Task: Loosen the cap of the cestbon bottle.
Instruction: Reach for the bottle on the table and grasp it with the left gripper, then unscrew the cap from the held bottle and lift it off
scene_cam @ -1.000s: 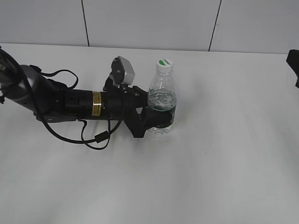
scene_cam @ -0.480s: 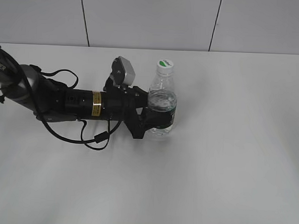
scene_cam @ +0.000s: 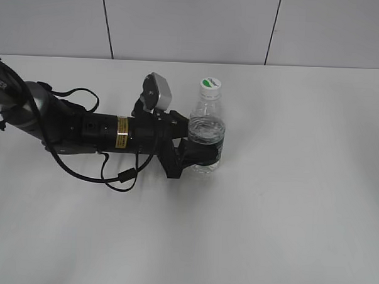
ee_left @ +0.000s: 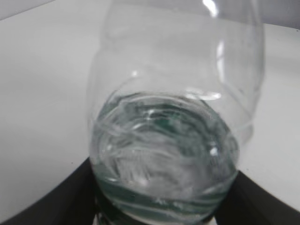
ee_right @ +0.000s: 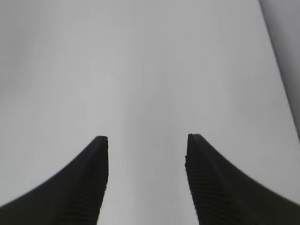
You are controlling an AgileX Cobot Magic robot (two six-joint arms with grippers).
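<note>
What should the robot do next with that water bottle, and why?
Probably bring the right gripper over to the cap. The left gripper already clamps the cestbon bottle upright at its label, while the cap is untouched and the right fingers are open and empty.

- The left arm (scene_cam: 83, 131) is a black cylindrical tube with a rounded grey joint housing near the counter's left edge.
- A gold label band (scene_cam: 122, 132) rings the tube.
- Thin black cables (scene_cam: 116, 173) loop beside and under it.
- A small silver-grey camera block (scene_cam: 158, 93) sits above the wrist.
- The left gripper (scene_cam: 198, 156) is matte black and angular.
- The right gripper (ee_right: 146, 183) has two black tapering fingers (ee_right: 89, 187) with finely ribbed inner faces.
</note>
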